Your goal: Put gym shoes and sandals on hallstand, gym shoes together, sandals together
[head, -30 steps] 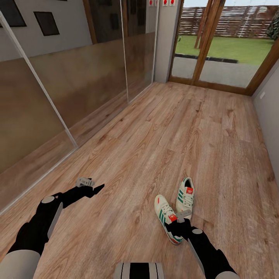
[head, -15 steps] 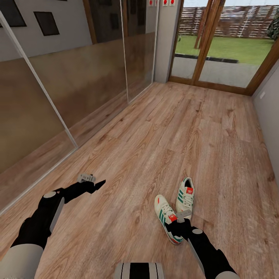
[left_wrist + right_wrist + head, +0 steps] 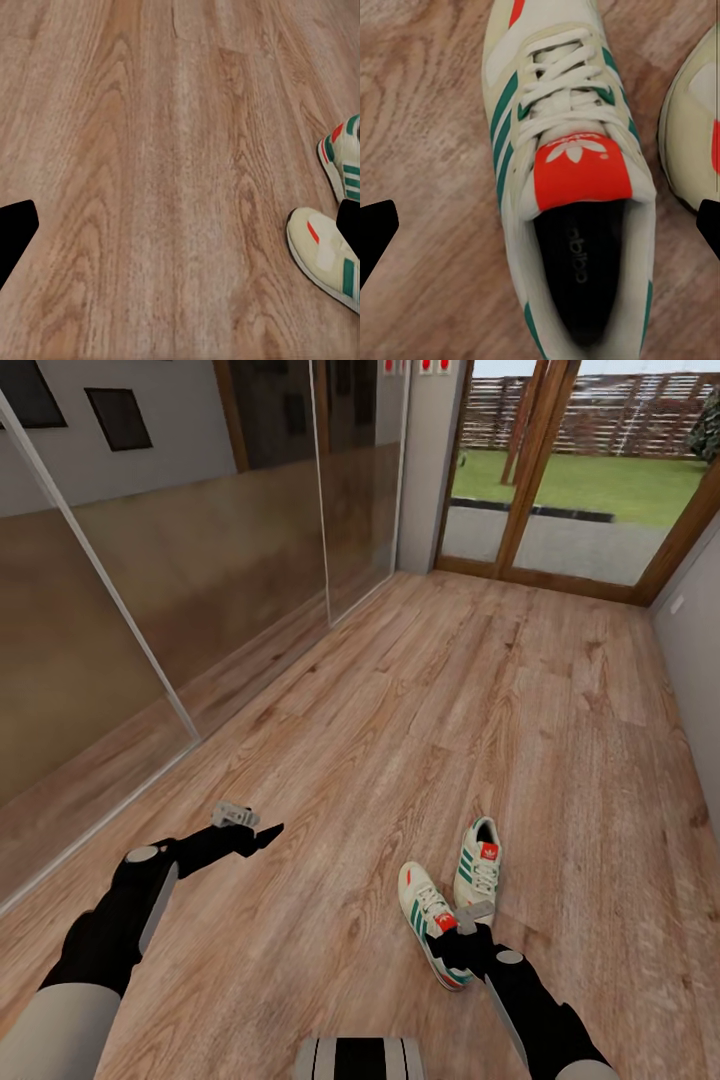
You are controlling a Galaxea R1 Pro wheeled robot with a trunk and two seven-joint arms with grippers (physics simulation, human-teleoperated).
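Observation:
Two cream gym shoes with green stripes lie on the corridor floor [image 3: 400, 740], angled toward each other: the near gym shoe [image 3: 428, 916] and the far gym shoe [image 3: 479, 864]. My right gripper [image 3: 453, 944] hovers over the near shoe's heel. In the right wrist view it [image 3: 540, 229] is open, its fingertips wide on either side of the shoe [image 3: 562, 172] and not touching it. My left gripper [image 3: 263, 833] stands open above bare floor to the left of the shoes, and both shoes [image 3: 326, 255] show at the edge of its wrist view. The sandals and the hallstand are out of view.
Tall glass sliding panels [image 3: 180, 590] run along the left side. A wood-framed glass door [image 3: 560, 490] to the garden closes the far end. A grey wall [image 3: 695, 680] bounds the right. Wide open floor lies ahead of the shoes.
My left arm has reached forward and to the right, toward the shoes. The right gripper and both shoes have stayed put.

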